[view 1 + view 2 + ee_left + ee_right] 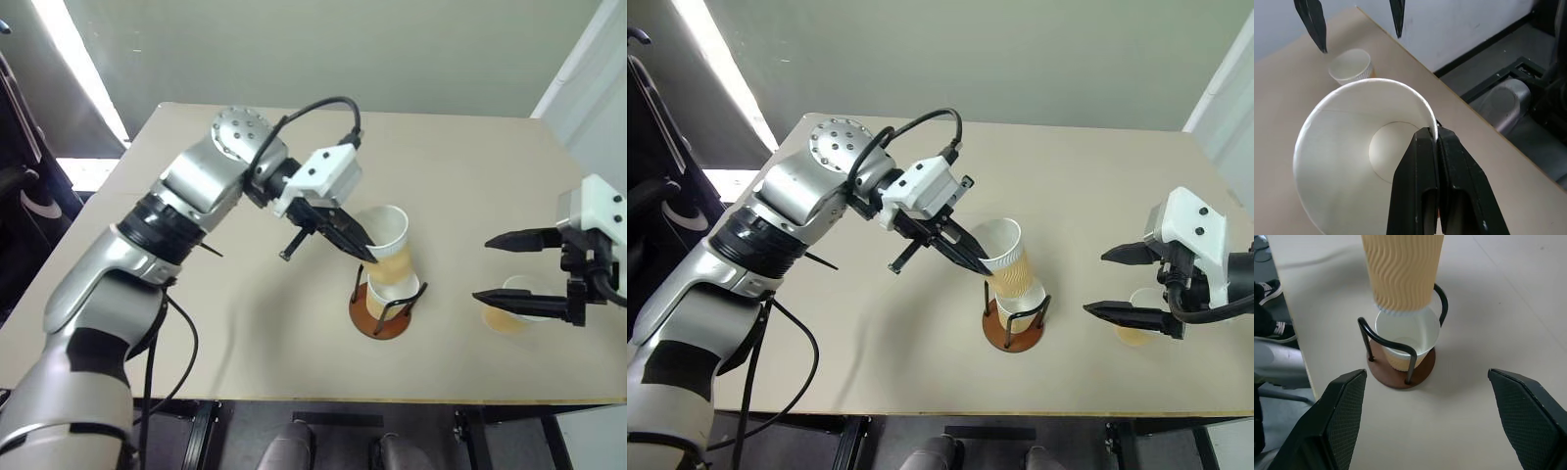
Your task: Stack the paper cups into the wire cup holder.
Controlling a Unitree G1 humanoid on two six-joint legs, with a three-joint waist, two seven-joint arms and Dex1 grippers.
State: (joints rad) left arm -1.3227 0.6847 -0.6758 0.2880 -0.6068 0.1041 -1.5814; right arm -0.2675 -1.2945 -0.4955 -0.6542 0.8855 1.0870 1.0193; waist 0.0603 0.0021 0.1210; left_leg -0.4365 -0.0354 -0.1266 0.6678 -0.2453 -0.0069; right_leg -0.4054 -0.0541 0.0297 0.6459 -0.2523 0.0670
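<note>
One cup [1406,340] already sits upright in the wire holder [385,311] near the desk's [245,284] front edge; a second cup [389,245] hangs tilted just above it, its base at the seated cup's mouth, not yet nested; a third cup [511,311] stands on the desk to the right, still to be stacked; the left end effector [361,251] is clenched on the second cup's rim, one finger inside and one outside; the right end effector [507,267] hovers spread wide over the third cup, grasping nothing.
</note>
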